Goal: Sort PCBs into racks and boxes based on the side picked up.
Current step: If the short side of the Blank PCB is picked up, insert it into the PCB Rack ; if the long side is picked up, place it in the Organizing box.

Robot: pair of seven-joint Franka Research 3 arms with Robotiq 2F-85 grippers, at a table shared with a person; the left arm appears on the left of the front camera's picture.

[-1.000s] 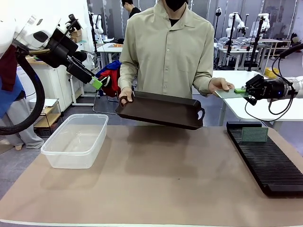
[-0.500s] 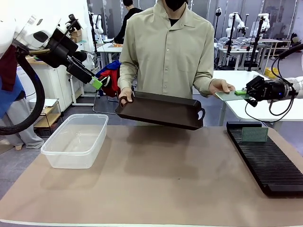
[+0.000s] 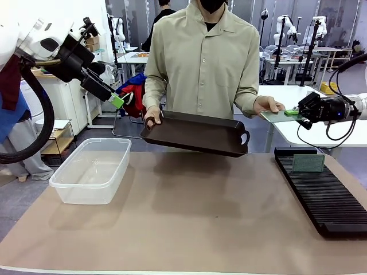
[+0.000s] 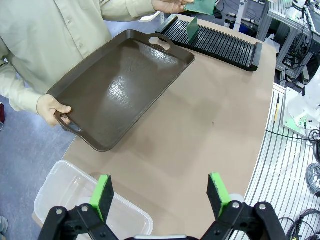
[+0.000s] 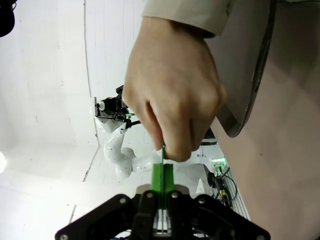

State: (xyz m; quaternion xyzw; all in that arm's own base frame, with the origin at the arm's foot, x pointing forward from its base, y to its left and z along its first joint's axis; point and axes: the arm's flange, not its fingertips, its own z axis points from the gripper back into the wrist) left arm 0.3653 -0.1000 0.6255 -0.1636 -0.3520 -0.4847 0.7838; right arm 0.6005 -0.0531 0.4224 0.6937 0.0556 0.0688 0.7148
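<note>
A person's hand (image 3: 266,104) holds out a green PCB (image 3: 278,116) over the table's far right side. My right gripper (image 3: 292,112) is shut on its outer edge. In the right wrist view the PCB (image 5: 163,150) is edge-on between the pressed pads of that gripper (image 5: 162,175), with the hand (image 5: 170,95) still pinching it. Another PCB (image 3: 308,163) stands upright in the black rack (image 3: 324,197) at the right. The clear box (image 3: 92,169) sits at the left. My left gripper (image 3: 117,102) hangs open high above it, and its wrist view shows that gripper (image 4: 161,192) holding nothing.
The person's other hand holds a dark brown tray (image 3: 195,133), tilted above the table's far middle; it also appears in the left wrist view as the tray (image 4: 120,90). The rack (image 4: 215,40) lies beyond it. White tables stand behind the right gripper.
The right gripper has held still at the board's edge. The tray has barely moved, and the left arm is still.
</note>
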